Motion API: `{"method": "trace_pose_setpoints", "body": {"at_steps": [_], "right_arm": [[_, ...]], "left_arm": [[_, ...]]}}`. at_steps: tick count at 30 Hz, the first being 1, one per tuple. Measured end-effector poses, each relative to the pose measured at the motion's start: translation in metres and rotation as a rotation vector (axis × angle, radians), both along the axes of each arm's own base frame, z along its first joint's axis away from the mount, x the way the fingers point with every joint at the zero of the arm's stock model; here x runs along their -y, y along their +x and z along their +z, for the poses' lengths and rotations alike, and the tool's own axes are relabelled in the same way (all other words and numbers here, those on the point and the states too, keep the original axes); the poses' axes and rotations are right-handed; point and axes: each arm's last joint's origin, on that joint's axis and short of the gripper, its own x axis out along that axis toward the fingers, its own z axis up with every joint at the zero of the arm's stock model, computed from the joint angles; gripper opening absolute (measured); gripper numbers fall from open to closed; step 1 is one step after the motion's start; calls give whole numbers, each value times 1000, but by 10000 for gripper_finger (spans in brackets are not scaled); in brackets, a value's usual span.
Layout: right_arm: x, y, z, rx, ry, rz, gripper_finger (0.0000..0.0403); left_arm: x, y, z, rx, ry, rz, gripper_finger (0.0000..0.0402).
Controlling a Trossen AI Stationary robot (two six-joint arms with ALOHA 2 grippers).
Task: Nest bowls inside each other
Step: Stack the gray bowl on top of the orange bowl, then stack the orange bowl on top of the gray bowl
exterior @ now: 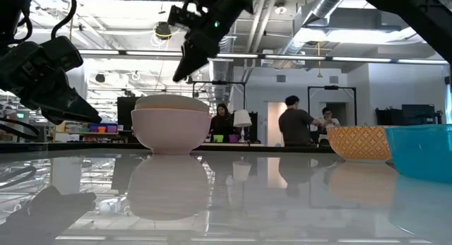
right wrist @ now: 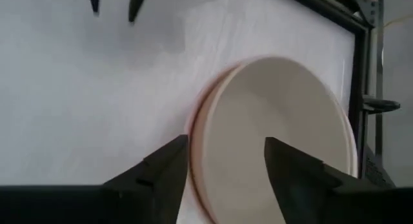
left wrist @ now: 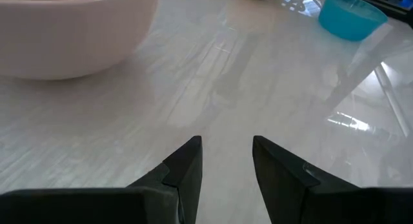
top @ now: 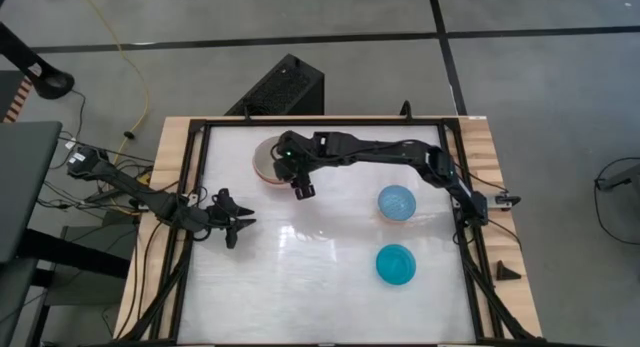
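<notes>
A stack of bowls (top: 266,157) stands on its base at the table's far side: a pale pink bowl (exterior: 171,132) with a cream bowl (right wrist: 277,133) nested in it. My right gripper (right wrist: 226,162) hangs open just above the stack's rim, one finger over the inside and one over the outside, clear of it in the low view (exterior: 185,61). A patterned bowl (top: 396,202), blue from above and orange-walled in the low view (exterior: 359,142), and a teal bowl (top: 396,264) sit apart at the right. My left gripper (top: 236,225) waits open at the left, low over the table (left wrist: 226,159).
A black frame (top: 200,187) borders the white table top. The table's middle (top: 320,247), between the stack, my left gripper and the two single bowls, is bare. People stand in the room beyond the table (exterior: 293,125).
</notes>
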Motion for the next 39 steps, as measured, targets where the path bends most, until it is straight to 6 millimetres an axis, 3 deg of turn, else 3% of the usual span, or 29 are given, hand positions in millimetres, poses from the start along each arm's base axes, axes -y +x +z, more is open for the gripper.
{"method": "trace_pose_setpoints", "body": {"at_steps": [5,11,18,24,32,39], "right_arm": [[-9,3,10,67,-10,-174,237],[-23,19,-19,87,-131,-356,202],[-48,32,-36,122,-234,-399,145],[-50,32,-36,118,-240,-398,109],[-44,34,-48,94,-223,-428,102],[-53,34,-46,91,-236,-399,102]], "left_arm": [[0,0,0,0,0,0,125],[0,0,0,1,0,0,125],[0,0,0,-1,0,0,125],[0,0,0,-1,1,0,125],[0,0,0,-2,1,0,125],[0,0,0,-1,0,0,125]]}}
